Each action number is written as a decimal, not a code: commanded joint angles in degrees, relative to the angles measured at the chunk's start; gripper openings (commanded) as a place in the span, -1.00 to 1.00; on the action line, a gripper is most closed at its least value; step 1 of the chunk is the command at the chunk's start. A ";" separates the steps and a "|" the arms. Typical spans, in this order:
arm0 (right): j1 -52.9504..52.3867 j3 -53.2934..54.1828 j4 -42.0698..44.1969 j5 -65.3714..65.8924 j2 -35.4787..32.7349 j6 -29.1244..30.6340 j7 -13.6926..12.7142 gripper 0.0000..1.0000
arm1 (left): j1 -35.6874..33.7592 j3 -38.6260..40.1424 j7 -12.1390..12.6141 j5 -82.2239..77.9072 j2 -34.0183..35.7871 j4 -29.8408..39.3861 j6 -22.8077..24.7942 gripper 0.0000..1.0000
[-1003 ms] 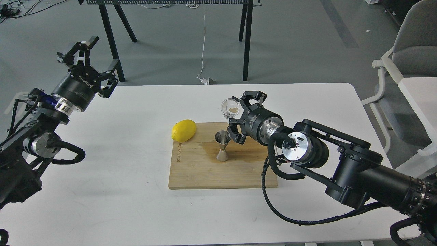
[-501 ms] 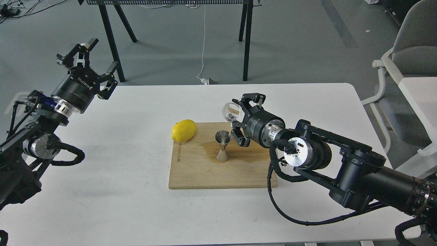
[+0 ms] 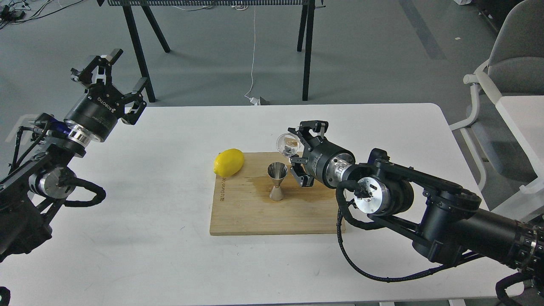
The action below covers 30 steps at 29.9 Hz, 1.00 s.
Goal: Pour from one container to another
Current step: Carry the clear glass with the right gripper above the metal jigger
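Observation:
The small clear glass cup [image 3: 287,145] is held in the air, tilted on its side with its mouth facing left, something brownish inside. My right gripper [image 3: 295,146] is shut on it, just up and to the right of the steel jigger [image 3: 277,181]. The jigger stands upright on the wooden cutting board [image 3: 255,212], its top cone open upward. My left gripper [image 3: 114,70] is open, raised beyond the table's far left corner, holding nothing.
A yellow lemon [image 3: 229,162] lies at the board's far left corner. The board rests mid-way on the white table [image 3: 148,238]. A darker wet-looking stain marks the board around the jigger. A grey chair [image 3: 510,68] stands to the right; black table legs behind.
My right gripper has lowered with the glass cup and come a little nearer the jigger's top. The left arm has barely shifted.

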<state>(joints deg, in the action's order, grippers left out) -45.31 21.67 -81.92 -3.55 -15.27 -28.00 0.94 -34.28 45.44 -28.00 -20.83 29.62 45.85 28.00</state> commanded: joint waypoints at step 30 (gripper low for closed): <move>-8.39 -11.57 0.44 6.37 -1.86 0.00 -1.03 -0.05 | 0.44 0.00 0.00 0.09 -0.09 -1.03 0.00 0.63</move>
<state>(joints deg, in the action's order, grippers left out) -53.17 11.06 -81.47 2.58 -16.66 -27.99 -0.03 -33.84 45.44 -28.00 -20.83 29.62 44.95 28.00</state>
